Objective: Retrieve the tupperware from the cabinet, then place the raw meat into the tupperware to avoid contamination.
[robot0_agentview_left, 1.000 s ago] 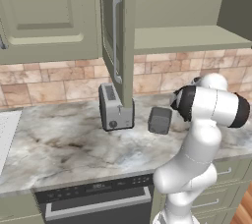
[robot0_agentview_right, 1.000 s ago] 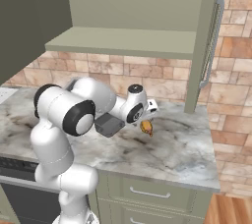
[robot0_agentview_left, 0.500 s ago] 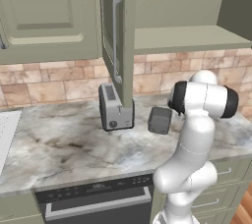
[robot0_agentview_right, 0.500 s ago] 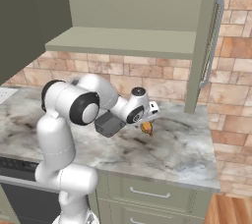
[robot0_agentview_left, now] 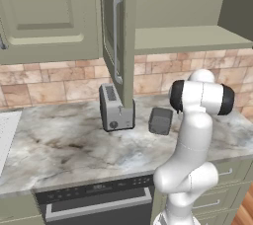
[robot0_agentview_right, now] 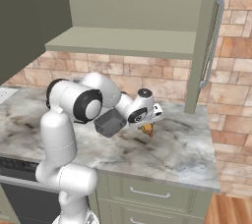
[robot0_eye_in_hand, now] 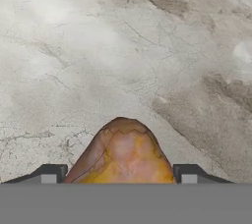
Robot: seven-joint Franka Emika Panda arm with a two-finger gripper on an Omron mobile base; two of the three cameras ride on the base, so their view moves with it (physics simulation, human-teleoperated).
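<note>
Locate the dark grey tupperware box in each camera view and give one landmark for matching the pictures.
Left base view: small dark grey square plastic tupperware box sits centre-right on the marble counter, right of the silver two-slot toaster.
Right base view: left of centre, partly behind the white arm.
Hand view: not in it.
Shared landmark: the marble counter.

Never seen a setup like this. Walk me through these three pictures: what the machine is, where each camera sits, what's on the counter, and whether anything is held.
It is a white robot arm in a rendered kitchen. Two cameras ride on its base, behind it to the left and right; the third looks along its pincer. On the marble counter lie a toaster, a dark grey tupperware and the raw meat. The cabinet above stands open. The pincer's fingers straddle the meat, still apart; a firm grip is not visible yet.
</note>
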